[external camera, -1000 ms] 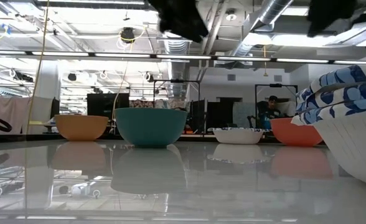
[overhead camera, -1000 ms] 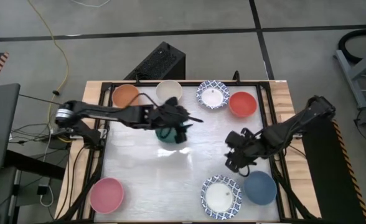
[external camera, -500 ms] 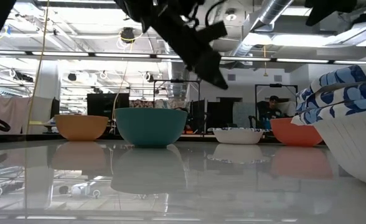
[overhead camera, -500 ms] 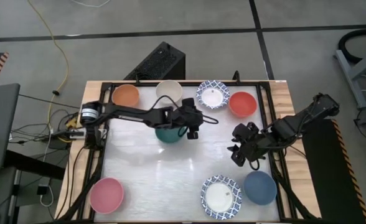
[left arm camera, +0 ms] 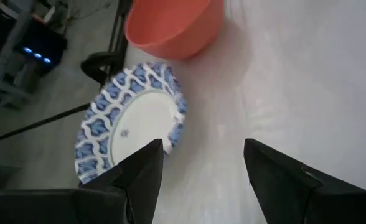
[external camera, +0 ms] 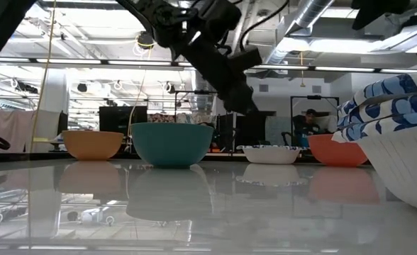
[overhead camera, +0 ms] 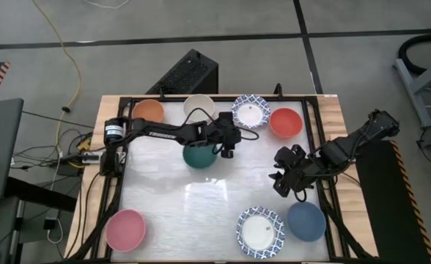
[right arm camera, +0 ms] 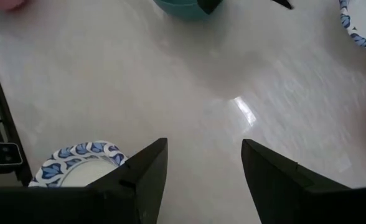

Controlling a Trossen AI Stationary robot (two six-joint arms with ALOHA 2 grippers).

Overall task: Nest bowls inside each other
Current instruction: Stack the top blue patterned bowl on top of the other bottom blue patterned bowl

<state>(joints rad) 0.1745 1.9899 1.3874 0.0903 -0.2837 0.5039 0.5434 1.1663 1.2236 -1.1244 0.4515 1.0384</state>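
Along the far edge stand an orange bowl [overhead camera: 148, 111], a cream bowl [overhead camera: 199, 107], a blue-and-white patterned bowl [overhead camera: 250, 111] and a red bowl [overhead camera: 286, 122]. A dark green bowl [overhead camera: 199, 155] rests on its base nearer the middle. A pink bowl [overhead camera: 125, 229], a second patterned bowl [overhead camera: 260, 231] and a blue bowl [overhead camera: 306, 221] stand by the near edge. My left gripper [overhead camera: 227, 149] hangs open just right of the green bowl, facing the far patterned bowl [left arm camera: 130, 127] and the red bowl [left arm camera: 173, 25]. My right gripper [overhead camera: 281, 183] hovers open above the table's right side.
A black frame [overhead camera: 127, 103] runs round the white tabletop, whose middle [overhead camera: 201, 198] lies bare. In the low view a patterned stack [external camera: 396, 142] fills the near right. A black box [overhead camera: 190, 73] stands on the floor beyond the far edge, and a person shows far behind the table.
My left gripper has come down from above the green bowl and gone toward the table's right and far edges, rolling as it went; it now points at the far patterned bowl. It stays open. My right gripper has drawn back slightly toward the right edge. No bowl has moved.
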